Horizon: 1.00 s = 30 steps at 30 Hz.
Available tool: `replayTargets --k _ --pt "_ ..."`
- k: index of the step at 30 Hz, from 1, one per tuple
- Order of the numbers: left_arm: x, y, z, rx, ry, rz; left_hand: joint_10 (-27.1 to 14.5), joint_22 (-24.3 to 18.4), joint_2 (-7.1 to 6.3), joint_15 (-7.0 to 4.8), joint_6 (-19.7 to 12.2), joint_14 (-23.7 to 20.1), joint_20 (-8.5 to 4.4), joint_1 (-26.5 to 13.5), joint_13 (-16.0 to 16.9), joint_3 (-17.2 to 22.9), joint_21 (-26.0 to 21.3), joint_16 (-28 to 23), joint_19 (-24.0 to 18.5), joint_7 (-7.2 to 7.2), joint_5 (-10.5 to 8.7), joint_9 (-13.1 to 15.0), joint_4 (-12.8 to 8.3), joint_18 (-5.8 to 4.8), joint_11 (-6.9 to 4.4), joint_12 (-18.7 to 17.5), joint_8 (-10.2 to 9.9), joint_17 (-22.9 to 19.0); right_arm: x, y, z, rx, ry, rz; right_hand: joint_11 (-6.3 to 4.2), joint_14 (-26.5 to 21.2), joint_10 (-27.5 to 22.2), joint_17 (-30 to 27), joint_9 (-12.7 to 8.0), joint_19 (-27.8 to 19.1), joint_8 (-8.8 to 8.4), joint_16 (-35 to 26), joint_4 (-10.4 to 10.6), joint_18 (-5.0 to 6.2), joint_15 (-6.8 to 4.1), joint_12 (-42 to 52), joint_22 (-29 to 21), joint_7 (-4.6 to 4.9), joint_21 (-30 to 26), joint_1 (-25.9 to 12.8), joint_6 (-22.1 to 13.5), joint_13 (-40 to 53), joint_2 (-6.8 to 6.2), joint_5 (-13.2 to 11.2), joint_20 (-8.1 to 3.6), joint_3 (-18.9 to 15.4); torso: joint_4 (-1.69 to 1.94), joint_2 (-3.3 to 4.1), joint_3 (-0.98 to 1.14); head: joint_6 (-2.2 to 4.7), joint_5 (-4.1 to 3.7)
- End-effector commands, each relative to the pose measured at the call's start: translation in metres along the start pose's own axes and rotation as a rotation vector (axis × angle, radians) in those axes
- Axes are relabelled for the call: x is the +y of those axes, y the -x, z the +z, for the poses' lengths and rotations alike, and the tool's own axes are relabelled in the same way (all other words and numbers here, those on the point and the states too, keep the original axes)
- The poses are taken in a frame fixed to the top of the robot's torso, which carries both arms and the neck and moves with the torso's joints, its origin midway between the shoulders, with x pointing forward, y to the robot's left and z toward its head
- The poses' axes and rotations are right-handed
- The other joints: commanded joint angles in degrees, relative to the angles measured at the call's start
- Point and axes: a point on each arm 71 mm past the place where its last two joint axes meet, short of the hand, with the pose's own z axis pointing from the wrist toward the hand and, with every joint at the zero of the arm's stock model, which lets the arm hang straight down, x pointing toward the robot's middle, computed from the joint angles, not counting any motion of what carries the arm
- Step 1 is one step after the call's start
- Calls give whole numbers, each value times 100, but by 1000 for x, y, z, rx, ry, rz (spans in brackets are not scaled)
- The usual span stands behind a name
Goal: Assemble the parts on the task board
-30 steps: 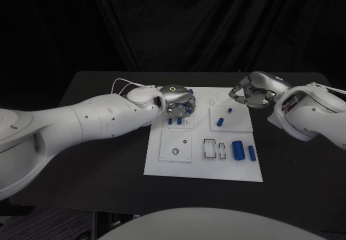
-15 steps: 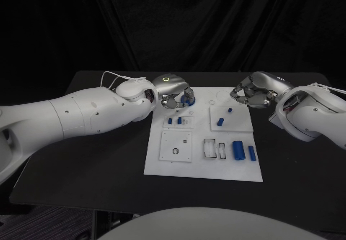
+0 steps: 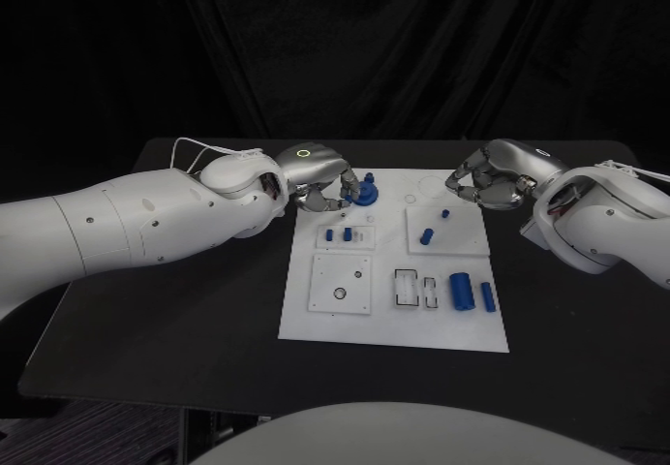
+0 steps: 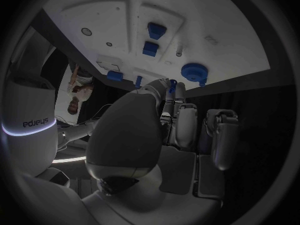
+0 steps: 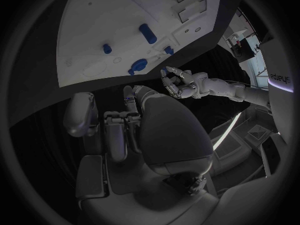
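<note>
The white task board (image 3: 395, 320) lies in the middle of the black table. A round blue part (image 3: 366, 192) with a peg on top stands at the board's far left corner; the left wrist view shows this round part (image 4: 194, 72) just past the fingertips. My left hand (image 3: 319, 181) hovers beside it at the board's left edge, fingers loosely bent and holding a small blue piece. Two small blue pieces (image 3: 338, 233) sit in the left plate and two more (image 3: 436, 224) in the right plate. My right hand (image 3: 487, 184) hangs over the far right corner, fingers curled in on nothing.
Two blue cylinders (image 3: 473, 293) lie near the board's right edge, next to rectangular slots (image 3: 407, 288). A square plate with a ring-shaped hole (image 3: 341, 293) sits at the near left. Bare black table surrounds the board on every side.
My left hand has risen a little and shifted slightly left, still at the board's far left corner. The round blue part now stands uncovered. The right hand has not moved.
</note>
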Motion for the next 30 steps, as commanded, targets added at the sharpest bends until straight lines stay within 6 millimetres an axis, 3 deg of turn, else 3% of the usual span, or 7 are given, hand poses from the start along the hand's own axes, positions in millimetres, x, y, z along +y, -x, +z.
replayTargets --k 1,8,11,15,19,30 --pt "1 -3 -1 29 4 -1 45 1392 17 0 29 -16 29 -35 1 23 5 -24 296 5 -20 3 -13 -80 -1 -24 10 -5 -2 -1 -1 5 -21 0 6 601 255 1509 4 -36 -4 15 -1 64 27 -21 831 17 -20 34 18 1194 -27 33 -11 24 6 -5 5 0 -10" --pt "4 -9 -2 46 19 -6 55 1391 18 0 35 -17 30 -26 0 26 3 -26 292 6 -19 4 -23 -79 -2 -24 11 -8 -2 -2 -1 10 -22 0 6 601 255 1509 4 -36 -4 15 -1 64 27 -21 831 17 -20 34 18 1194 -27 33 -11 24 1 18 -26 0 16" --pt "7 -12 -3 58 35 -9 62 1389 21 1 39 -26 31 -21 -1 29 2 -37 288 9 -15 5 -28 -78 0 -25 12 -27 -2 -3 -1 14 -21 0 5 601 253 1509 5 -42 -4 15 -1 66 27 -23 827 17 -34 36 19 1192 -25 33 -11 28 -14 11 -19 0 32" --pt "8 -16 -3 73 49 -14 65 1379 21 3 38 -33 31 -21 -1 29 -9 -45 260 12 -14 5 -30 -70 4 -26 12 -41 -1 -3 -1 16 -20 0 5 601 253 1509 5 -42 -4 15 -1 66 27 -23 827 17 -34 36 19 1192 -25 33 -11 28 -11 16 -26 0 33" --pt "8 -20 -3 86 56 -19 70 1378 23 5 38 -34 31 -16 -1 31 -10 -46 259 16 -13 5 -35 -69 6 -26 11 -42 -1 -4 -1 16 -20 0 5 601 253 1509 5 -42 -4 15 -1 66 27 -23 827 17 -34 36 19 1192 -25 33 -11 28 -14 6 -12 0 34" --pt "6 -27 -1 105 58 -29 92 1363 33 17 40 -54 31 -4 -1 37 -26 -70 220 27 -11 5 -50 -58 14 -24 8 -80 -2 -4 -1 15 -20 0 5 601 249 1509 4 -43 -5 15 -5 67 27 -28 826 17 -38 39 17 1188 -25 33 -12 33 -17 3 0 0 18"
